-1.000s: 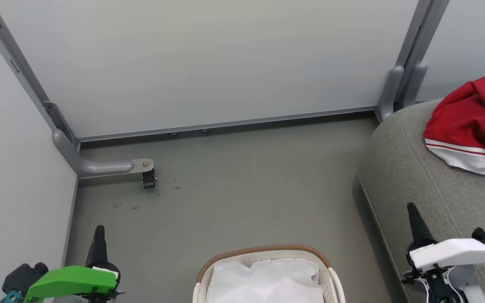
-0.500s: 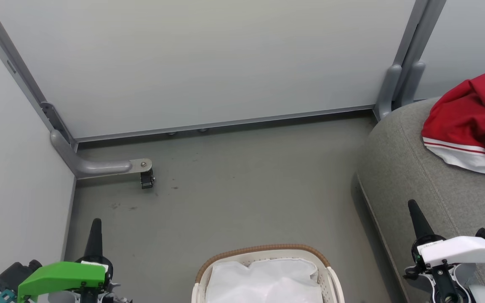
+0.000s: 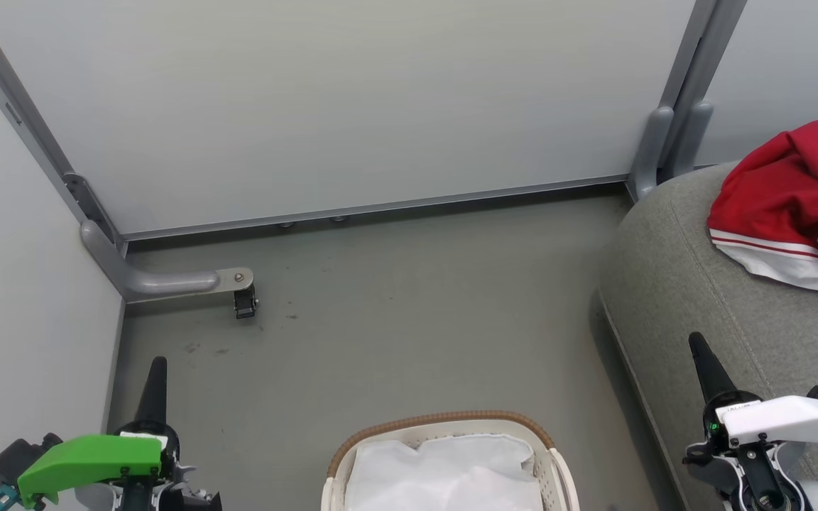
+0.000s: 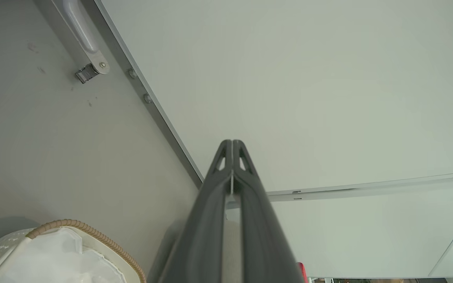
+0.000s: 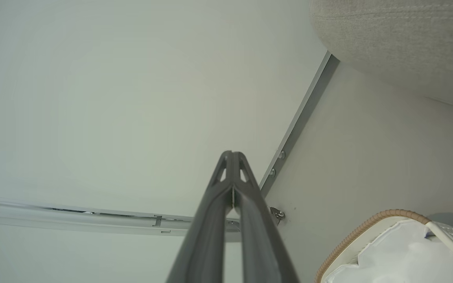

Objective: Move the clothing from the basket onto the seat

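While holding left end effector [image 3: 155,369] and right end effector [image 3: 699,349] pressed together, empty, sits with basket [image 3: 444,419] between them, clothing [image 3: 785,191] ahead-right of the right one on seat [image 3: 700,284]. Could snag white liner [image 3: 444,475] if probing for hidden garments.

The right hand [image 5: 232,157], fingers pressed together and empty, points at the wall panel [image 5: 132,98]; basket [image 5: 362,230] with white liner [image 5: 399,255] lower right, seat [image 5: 399,39] upper right.
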`<state>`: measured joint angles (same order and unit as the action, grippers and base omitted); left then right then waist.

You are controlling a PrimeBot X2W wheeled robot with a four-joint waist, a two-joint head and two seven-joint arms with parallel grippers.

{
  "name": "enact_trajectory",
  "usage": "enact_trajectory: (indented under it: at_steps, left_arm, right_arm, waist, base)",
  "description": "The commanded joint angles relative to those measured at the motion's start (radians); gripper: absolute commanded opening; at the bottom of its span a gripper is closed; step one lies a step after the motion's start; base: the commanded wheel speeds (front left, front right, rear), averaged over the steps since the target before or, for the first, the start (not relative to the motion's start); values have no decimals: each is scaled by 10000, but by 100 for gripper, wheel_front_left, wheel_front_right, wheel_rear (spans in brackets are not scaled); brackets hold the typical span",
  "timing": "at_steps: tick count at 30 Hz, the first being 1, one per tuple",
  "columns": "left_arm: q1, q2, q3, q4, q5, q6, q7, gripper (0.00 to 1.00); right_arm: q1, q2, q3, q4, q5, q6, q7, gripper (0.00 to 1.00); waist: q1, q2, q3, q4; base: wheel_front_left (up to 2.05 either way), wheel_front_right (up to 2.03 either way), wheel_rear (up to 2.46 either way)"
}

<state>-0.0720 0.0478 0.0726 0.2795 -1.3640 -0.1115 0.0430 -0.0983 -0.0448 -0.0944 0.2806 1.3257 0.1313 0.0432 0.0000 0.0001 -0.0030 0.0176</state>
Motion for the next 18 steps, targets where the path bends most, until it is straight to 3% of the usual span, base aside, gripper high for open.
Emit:
enact_trajectory:
  at_steps: [1,18]
  left_arm:
    - [-241,35,77,-102,-189,-57,62,0]
    - [-364,39,262,-243,-1378,-147,412,0]
  right_arm:
    - [-151,-62,-53,-116,255,-7,56,0]
    - [-144,-74,-137,-262,1605,-7,411,0]
  waist:
    - [0,-1,2,-6]
    - [0,-1,30,-86]
  base:
    - [0,0,0]
    - [0,0,0]
